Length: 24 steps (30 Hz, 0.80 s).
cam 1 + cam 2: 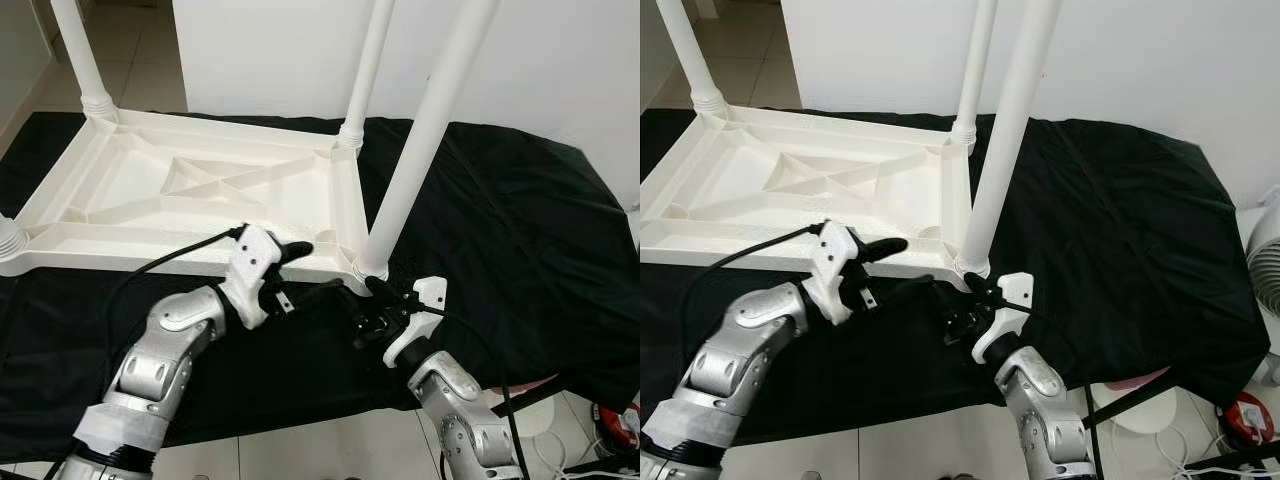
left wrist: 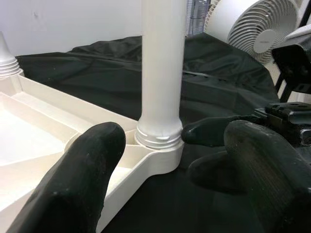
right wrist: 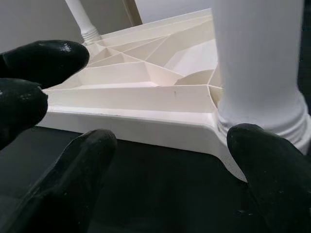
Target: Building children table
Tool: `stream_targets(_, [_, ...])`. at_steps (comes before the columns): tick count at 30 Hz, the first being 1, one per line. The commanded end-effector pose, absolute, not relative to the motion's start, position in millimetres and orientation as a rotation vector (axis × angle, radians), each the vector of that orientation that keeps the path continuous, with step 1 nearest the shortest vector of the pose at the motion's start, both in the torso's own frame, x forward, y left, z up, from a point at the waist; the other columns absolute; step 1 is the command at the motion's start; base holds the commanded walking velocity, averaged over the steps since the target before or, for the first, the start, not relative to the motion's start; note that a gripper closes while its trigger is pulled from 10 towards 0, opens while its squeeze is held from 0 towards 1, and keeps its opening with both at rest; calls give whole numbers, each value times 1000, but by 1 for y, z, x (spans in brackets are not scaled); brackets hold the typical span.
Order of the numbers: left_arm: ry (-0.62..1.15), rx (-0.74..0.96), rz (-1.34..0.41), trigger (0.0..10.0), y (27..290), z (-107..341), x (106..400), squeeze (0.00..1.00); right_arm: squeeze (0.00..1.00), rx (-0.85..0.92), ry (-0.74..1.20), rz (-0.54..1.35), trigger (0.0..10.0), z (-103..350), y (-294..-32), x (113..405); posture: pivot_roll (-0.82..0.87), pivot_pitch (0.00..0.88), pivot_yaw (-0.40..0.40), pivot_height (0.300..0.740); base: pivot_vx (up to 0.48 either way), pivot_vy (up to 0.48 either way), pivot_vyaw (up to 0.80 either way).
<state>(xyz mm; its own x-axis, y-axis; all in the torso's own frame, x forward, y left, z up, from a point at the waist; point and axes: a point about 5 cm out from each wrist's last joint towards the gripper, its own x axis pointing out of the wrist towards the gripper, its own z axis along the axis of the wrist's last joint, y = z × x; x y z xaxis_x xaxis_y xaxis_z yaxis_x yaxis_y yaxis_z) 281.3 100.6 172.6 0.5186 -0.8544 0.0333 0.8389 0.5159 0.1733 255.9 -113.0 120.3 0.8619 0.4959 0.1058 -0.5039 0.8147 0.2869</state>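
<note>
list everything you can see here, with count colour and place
table top: 1, white, upside down on the black cloth
table legs: 4, white, one standing at each corner of the table top
cloth: 1, black, spread under the table top
fan: 1, white, on the floor off the robot's right
floor: pale tiles, around the cloth
left gripper: 1, black fingers, open, at the table top's near edge
right gripper: 1, black fingers, open, by the base of the near right leg

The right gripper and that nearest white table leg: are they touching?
Cannot tell. In the right wrist view one finger sits right at the leg's base, but no clear gap or contact shows.
</note>
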Motion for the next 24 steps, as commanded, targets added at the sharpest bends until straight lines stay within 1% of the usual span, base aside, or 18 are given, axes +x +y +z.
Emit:
stream_targets(1, [-113,158,-1010,10000,103,171,281,0,0,315,-15,520,10000,119,-118,254,81,72,-100,740,0,0,0])
stream_targets(5, [-118,172,-955,10000,112,172,288,0,0,302,-21,531,10000,120,-122,254,81,74,-96,740,0,0,0])
stream_targets(10, [-125,172,-926,10000,115,174,292,0,0,294,-26,535,10000,121,-124,255,81,74,-96,740,0,0,0])
stream_targets(12, [-142,184,-861,10000,120,178,298,0,0,275,-31,564,10000,123,-124,255,76,76,-90,740,0,0,0])
stream_targets(13, [-142,184,-861,10000,120,178,298,0,0,275,-31,564,10000,123,-124,255,76,76,-90,740,0,0,0])
stream_targets(14, [-148,196,-806,10000,125,179,303,0,0,258,-32,600,10000,125,-123,255,76,76,-90,740,0,0,0])
stream_targets(15, [-148,196,-806,10000,125,179,303,0,0,258,-32,600,10000,125,-123,255,76,76,-90,740,0,0,0])
stream_targets(17, [-138,225,-698,10000,133,178,314,0,0,210,-33,673,10000,128,-122,257,72,76,-87,740,0,0,0])
stream_targets(24, [-121,263,-596,10000,141,175,322,0,0,137,-51,727,10000,138,-128,269,74,76,-86,740,0,0,0])
